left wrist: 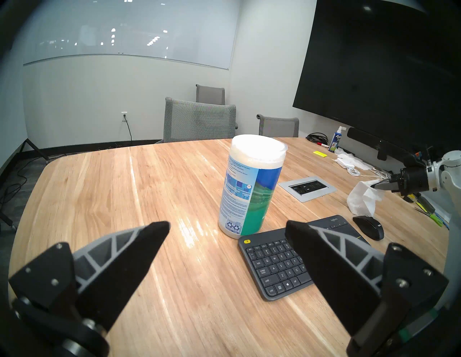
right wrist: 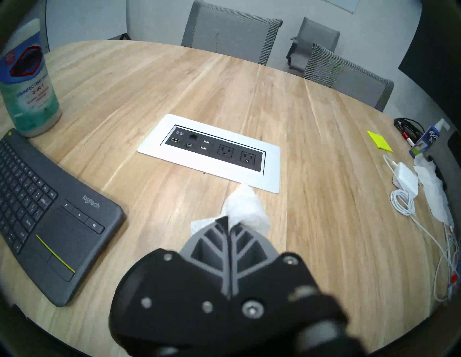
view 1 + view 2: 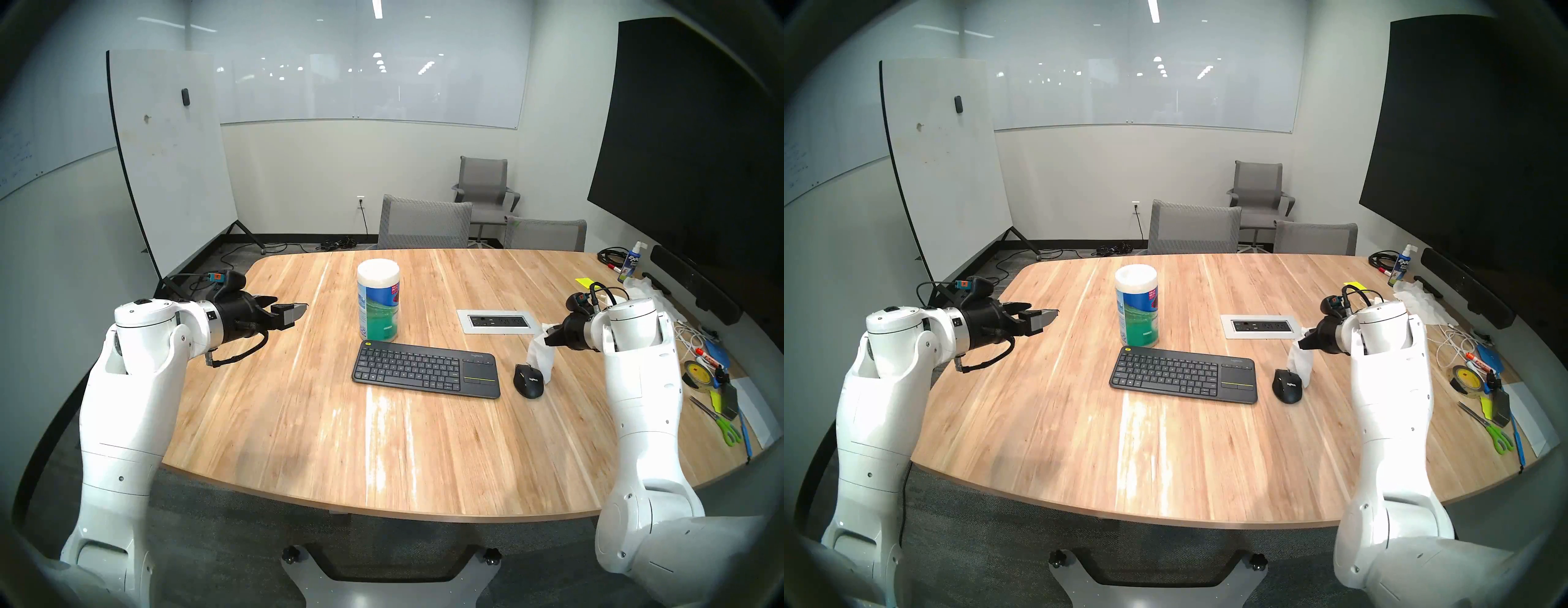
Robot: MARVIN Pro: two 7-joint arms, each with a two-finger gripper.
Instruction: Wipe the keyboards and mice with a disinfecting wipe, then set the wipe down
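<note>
The dark-grey keyboard (image 3: 426,368) lies mid-table, its touchpad end to the right; it also shows in the left wrist view (image 1: 282,264) and the right wrist view (image 2: 50,219). The black mouse (image 3: 528,380) sits just right of it. My right gripper (image 3: 548,337) is shut on the white wipe (image 3: 539,356), which hangs down from it above and just behind the mouse; the wipe's top bunches past the fingertips in the right wrist view (image 2: 245,209). My left gripper (image 3: 297,312) is open and empty, held above the table's left part, left of the canister.
A white-lidded blue-green wipe canister (image 3: 378,305) stands behind the keyboard's left end. A power outlet panel (image 3: 499,321) is set in the table. The right edge holds a tissue heap (image 3: 649,291), spray bottle (image 3: 630,262), cables, tape, scissors (image 3: 721,422). Chairs stand behind the table.
</note>
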